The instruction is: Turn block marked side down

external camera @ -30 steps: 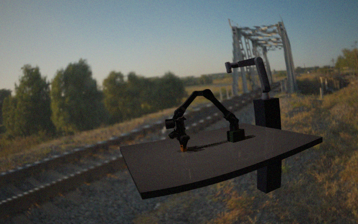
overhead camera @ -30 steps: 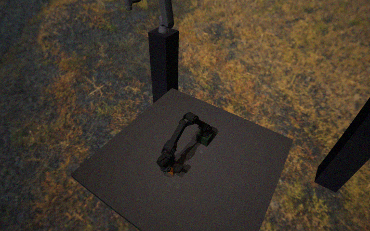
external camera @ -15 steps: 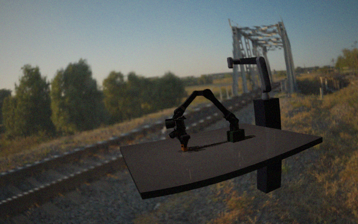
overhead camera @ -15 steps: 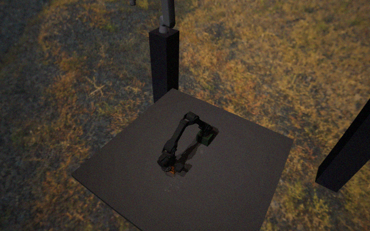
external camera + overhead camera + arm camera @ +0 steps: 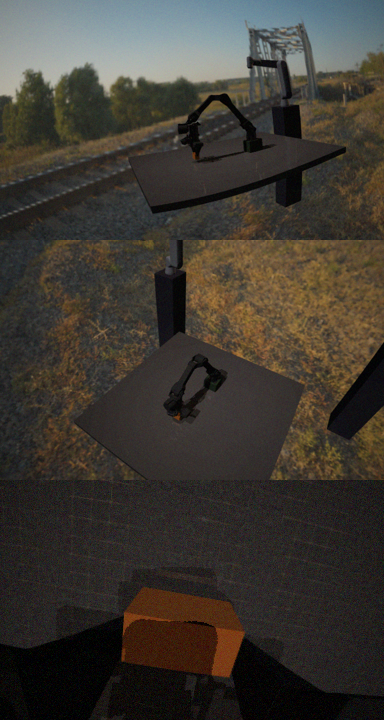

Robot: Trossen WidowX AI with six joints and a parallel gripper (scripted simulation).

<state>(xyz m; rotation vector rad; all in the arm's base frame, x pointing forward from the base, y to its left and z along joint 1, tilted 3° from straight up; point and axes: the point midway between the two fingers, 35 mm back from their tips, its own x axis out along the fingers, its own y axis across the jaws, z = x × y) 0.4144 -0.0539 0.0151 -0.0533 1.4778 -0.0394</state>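
The orange block (image 5: 177, 417) (image 5: 195, 156) (image 5: 182, 606) is between the fingers of my gripper (image 5: 176, 414) (image 5: 196, 152) (image 5: 181, 631). The gripper points down and is shut on the block, with one dark finger against each end in the wrist view. The block looks to be at or just above the table (image 5: 240, 421) (image 5: 226, 175); the gap is too small to be sure. Two plain orange faces show in the wrist view, the nearer one partly in shadow. No mark can be made out, and the underside and the ends behind the fingers are hidden.
My arm's dark green base (image 5: 212, 383) (image 5: 252, 145) stands on the table behind the gripper. Beyond the table edge, a dark pillar (image 5: 171, 302) (image 5: 286, 121) carries another arm (image 5: 284, 76). Another dark pillar (image 5: 355, 401) stands off the table's right side in the top view.
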